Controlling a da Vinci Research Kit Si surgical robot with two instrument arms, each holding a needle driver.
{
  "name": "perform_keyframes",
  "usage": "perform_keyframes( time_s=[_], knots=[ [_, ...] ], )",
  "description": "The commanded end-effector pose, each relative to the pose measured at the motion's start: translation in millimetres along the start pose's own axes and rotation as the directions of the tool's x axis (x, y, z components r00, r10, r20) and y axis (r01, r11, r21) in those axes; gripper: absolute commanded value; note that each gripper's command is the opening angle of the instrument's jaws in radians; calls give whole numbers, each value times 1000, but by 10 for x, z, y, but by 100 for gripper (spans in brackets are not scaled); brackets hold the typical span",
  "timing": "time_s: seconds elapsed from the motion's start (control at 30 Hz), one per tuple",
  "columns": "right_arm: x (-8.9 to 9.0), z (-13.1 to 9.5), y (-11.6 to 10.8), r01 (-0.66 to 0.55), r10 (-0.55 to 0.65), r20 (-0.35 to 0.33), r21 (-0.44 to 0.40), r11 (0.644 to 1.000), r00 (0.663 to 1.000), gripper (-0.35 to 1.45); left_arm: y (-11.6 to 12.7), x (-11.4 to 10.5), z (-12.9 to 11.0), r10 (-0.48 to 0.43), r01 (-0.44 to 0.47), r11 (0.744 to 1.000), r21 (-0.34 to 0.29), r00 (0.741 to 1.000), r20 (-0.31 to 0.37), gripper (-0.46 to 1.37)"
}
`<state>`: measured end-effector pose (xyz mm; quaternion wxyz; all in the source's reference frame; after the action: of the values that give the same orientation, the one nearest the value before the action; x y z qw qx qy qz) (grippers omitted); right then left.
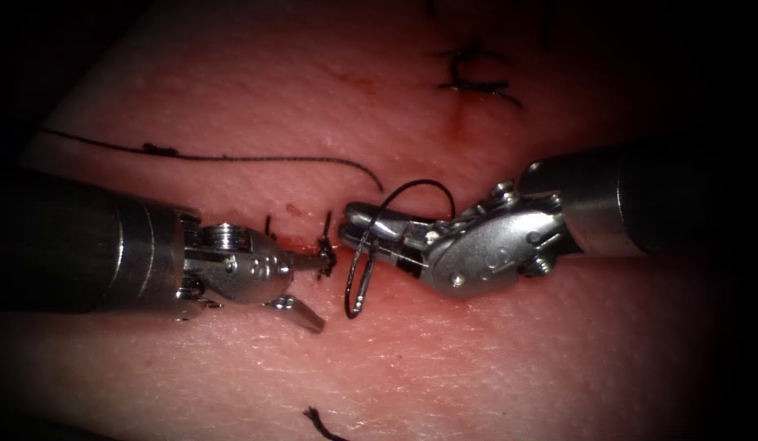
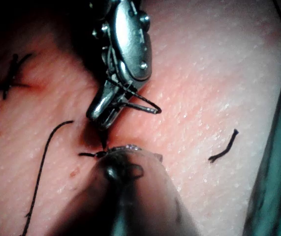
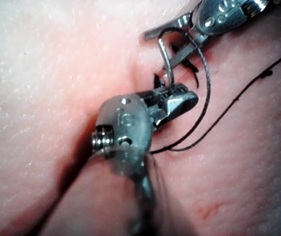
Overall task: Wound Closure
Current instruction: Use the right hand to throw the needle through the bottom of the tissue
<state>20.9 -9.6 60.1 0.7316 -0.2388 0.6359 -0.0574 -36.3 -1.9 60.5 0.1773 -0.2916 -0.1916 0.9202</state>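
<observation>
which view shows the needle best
The right wrist view: the needle's arc rises from the right tool's jaws, free of the tissue. The endoscope view shows only a short, foreshortened part below those jaws. The left wrist view shows it partly, foreshortened, beside the right tool.

Darkness rings the lit field; teal-green drape (image 2: 278, 172) beside it — bright, close light.

Both arms: dull grey shafts, polished steel wrists (image 1: 477, 253) with small round screws.
</observation>
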Motion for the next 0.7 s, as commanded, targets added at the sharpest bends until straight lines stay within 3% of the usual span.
perform_keyframes(
  time_s=[0.03,0.37,0.7],
  knots=[
    [-3,1,0,-9,9,-1,-5,1000,1000,-35,6,3,-3,15,-15,1000,6,1000,-17,19],
    [-19,1,13,-110,110,15,20,994,994,-35,31,18,-1,38,-35,998,54,997,-67,-12],
    [-35,0,26,-262,261,34,25,965,965,-35,22,20,28,54,-37,994,99,983,-176,-35]
  ],
)
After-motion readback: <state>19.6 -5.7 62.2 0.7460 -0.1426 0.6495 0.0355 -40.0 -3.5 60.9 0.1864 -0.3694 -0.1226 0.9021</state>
